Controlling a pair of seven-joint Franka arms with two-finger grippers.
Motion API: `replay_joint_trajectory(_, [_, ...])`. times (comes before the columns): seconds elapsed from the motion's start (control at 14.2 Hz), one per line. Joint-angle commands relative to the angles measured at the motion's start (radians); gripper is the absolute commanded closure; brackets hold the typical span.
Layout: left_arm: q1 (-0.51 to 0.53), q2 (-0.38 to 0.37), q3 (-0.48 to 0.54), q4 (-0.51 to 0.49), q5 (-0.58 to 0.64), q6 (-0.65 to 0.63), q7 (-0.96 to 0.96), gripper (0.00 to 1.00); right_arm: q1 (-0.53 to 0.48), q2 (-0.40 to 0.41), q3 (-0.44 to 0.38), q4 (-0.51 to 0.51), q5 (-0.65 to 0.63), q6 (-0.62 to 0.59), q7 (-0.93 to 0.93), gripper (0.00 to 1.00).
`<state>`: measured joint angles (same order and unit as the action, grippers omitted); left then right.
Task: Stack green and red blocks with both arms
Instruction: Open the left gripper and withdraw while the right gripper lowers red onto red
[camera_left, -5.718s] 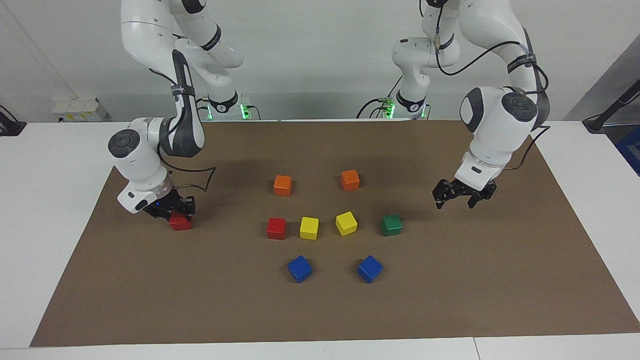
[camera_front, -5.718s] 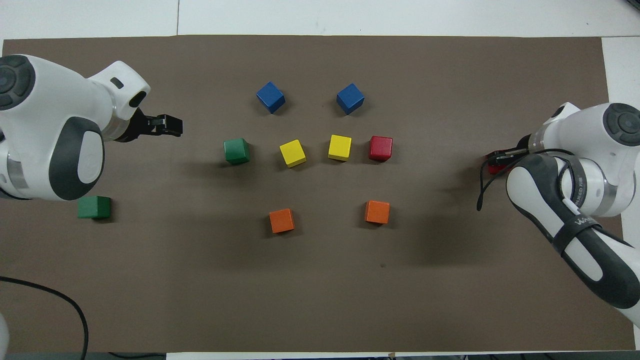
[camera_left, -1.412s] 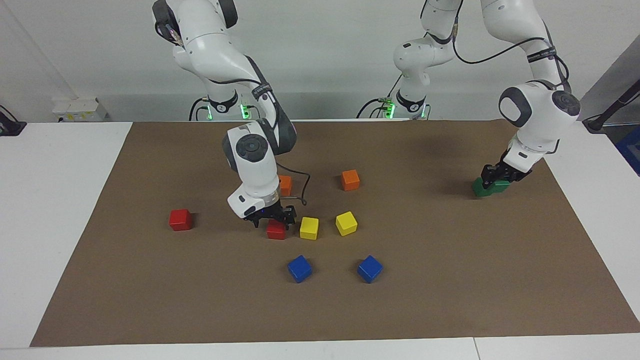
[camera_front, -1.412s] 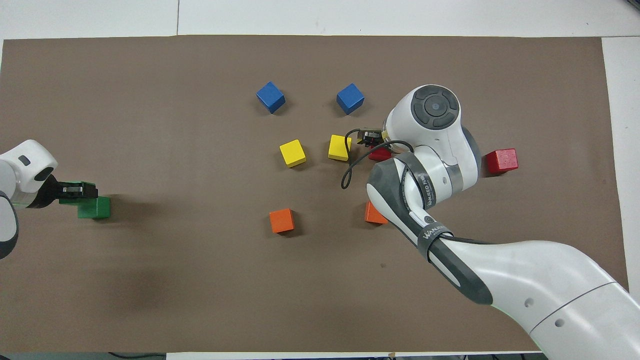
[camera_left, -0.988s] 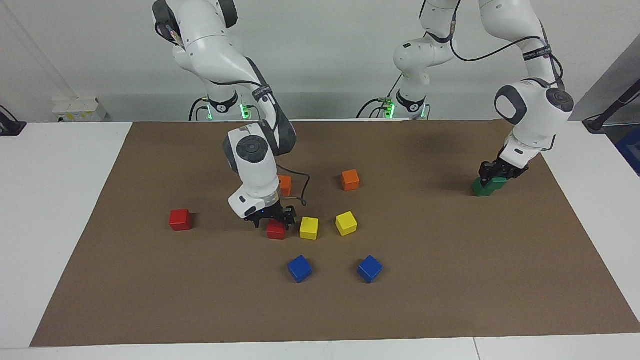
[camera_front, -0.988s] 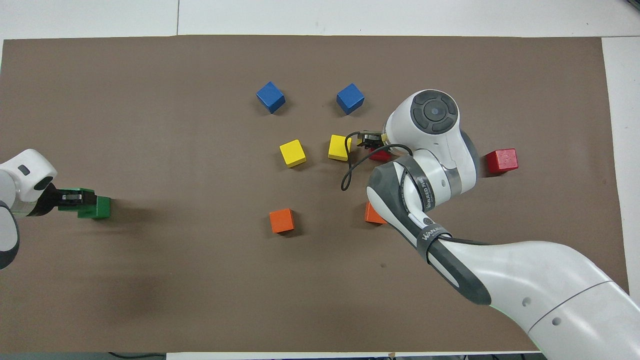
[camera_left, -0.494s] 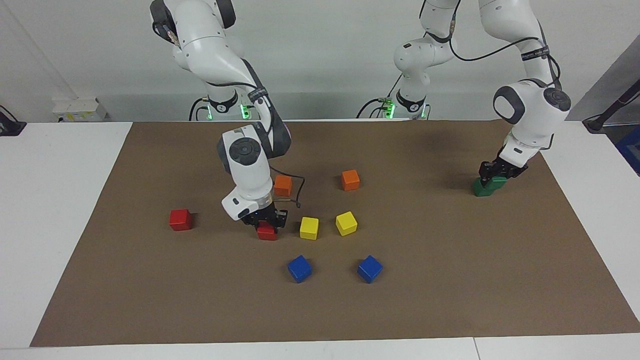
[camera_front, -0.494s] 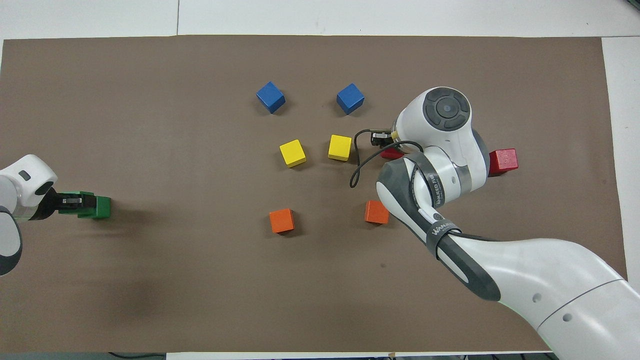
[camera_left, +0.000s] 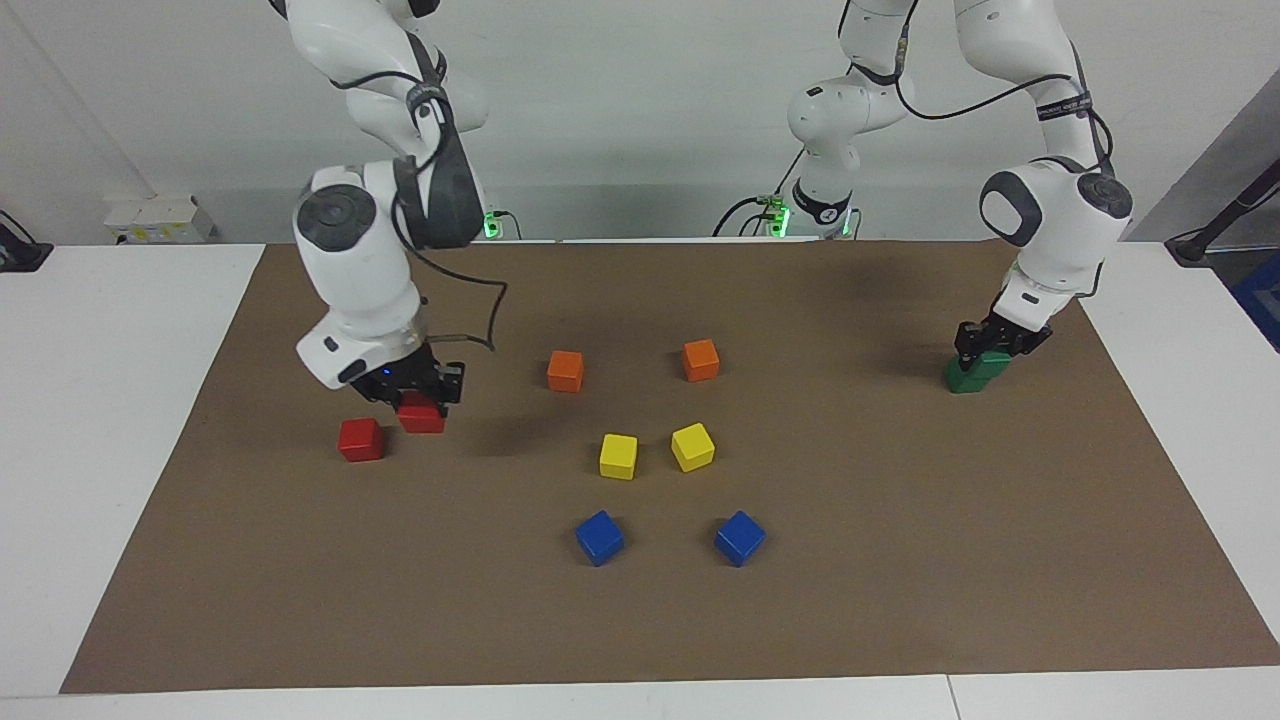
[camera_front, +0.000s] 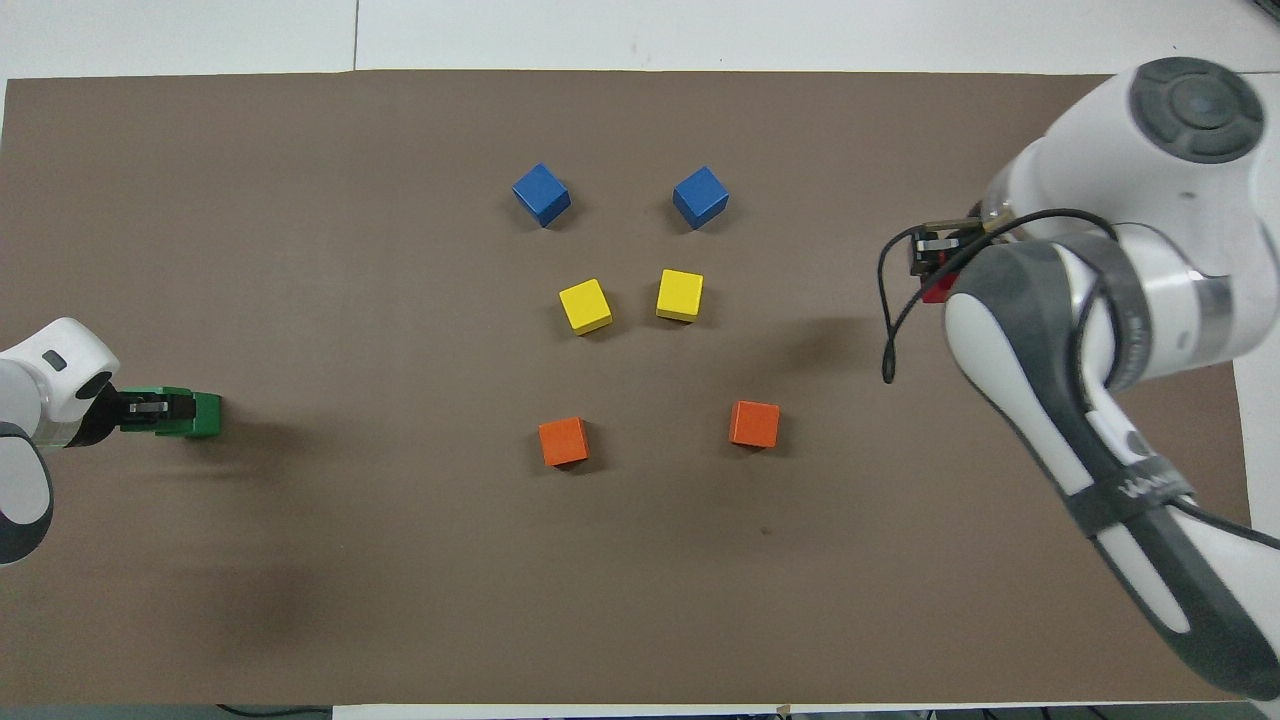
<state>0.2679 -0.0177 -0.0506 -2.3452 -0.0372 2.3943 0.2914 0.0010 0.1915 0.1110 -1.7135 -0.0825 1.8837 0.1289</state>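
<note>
Two stacks are under way and neither looks finished. At the right of the facing view, the green block sits pinched in the fingers of the left gripper, seemingly resting a little askew on the second green block beneath it, so that pile appears built but not yet let go. At the left of the same view, the right gripper has its fingers pinched on a red block, carried high over the brown mat just beside the other red block, which lies flat and waits to be topped. What seems left: set red on red, then free both grips. In the overhead view the red pair sits mostly under the right arm, at the right edge of the frame. The orange blocks, yellow blocks and blue blocks cluster in the middle of the frame, well apart from both piles, so the short way across is open. The green pile stands near the mat's right border; the white surface lies outside it, with open mat below both piles.
</note>
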Motion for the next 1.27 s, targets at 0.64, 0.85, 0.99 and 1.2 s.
replay_joint_trajectory(0.64, [-0.004,-0.019,-0.005,0.017,-0.021,-0.026,0.055,0.00,-0.199,-0.066,0.013,-0.271,0.075,0.310,-0.232,1.00])
replay_joint_trajectory(0.85, [-0.004,0.002,-0.005,0.150,-0.020,-0.163,0.055,0.00,-0.200,-0.049,0.013,-0.278,0.095,0.339,-0.229,1.00])
replay_joint_trajectory(0.99, [-0.007,0.015,-0.005,0.252,-0.021,-0.248,0.051,0.00,-0.200,-0.049,0.013,-0.294,0.095,0.356,-0.232,1.00])
replay_joint_trajectory(1.2, [-0.009,-0.002,-0.011,0.317,-0.020,-0.287,0.037,0.00,-0.202,-0.035,0.013,-0.294,0.095,0.370,-0.238,1.00])
